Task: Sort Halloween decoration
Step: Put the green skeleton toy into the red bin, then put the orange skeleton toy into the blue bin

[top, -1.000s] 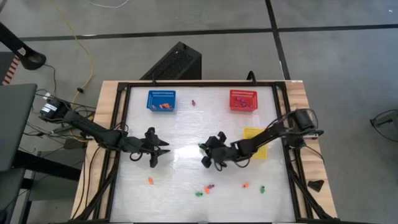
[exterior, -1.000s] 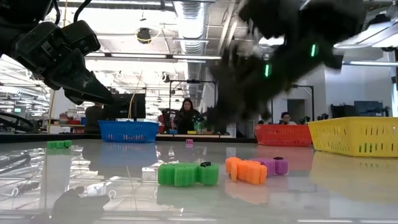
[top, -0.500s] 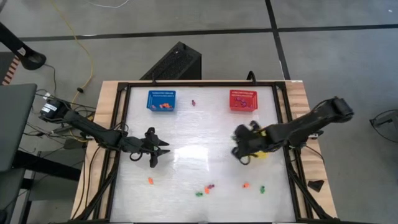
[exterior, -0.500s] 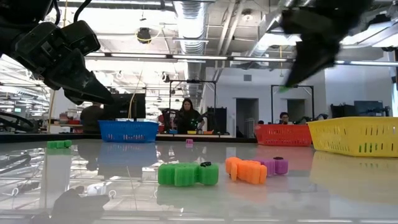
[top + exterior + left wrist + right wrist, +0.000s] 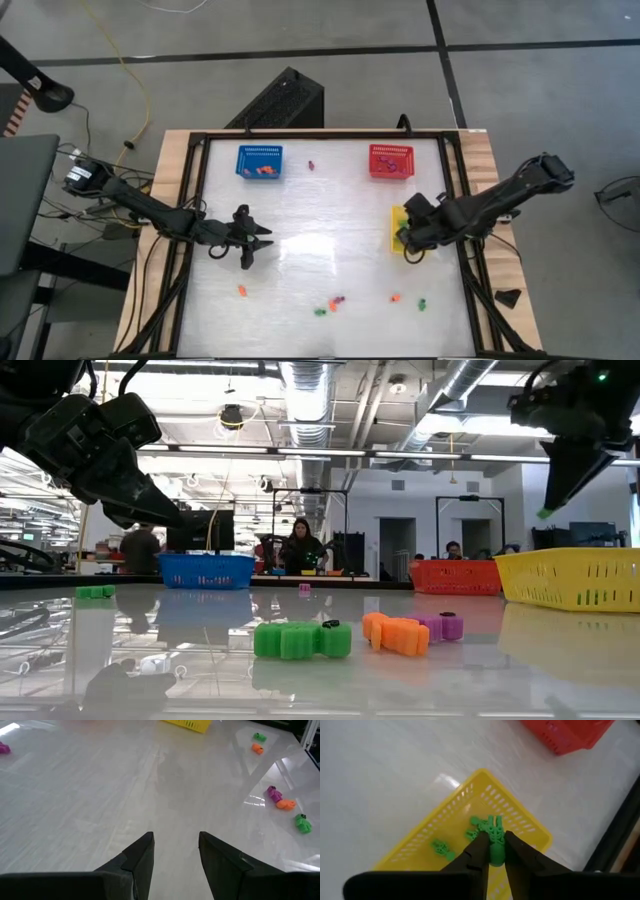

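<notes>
Right hand (image 5: 492,851) above yellow basket (image 5: 445,842), fingers pinching green trinket (image 5: 492,836). Two green trinkets (image 5: 440,847) in basket. Left hand (image 5: 255,243) idle mid-table, fingers apart, empty. Loose trinkets (image 5: 331,304) near front table (image 5: 300,210) edge.

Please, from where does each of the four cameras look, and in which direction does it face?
High: overhead, straight down on the table, both arms.
Low: table height, level across trinkets into the room; both arms overhead.
Left wrist: behind the left gripper, over bare table.
Right wrist: behind the right gripper, a green trinket between its fingers, above the yellow basket.
Shared: yellow basket in all four.
</notes>
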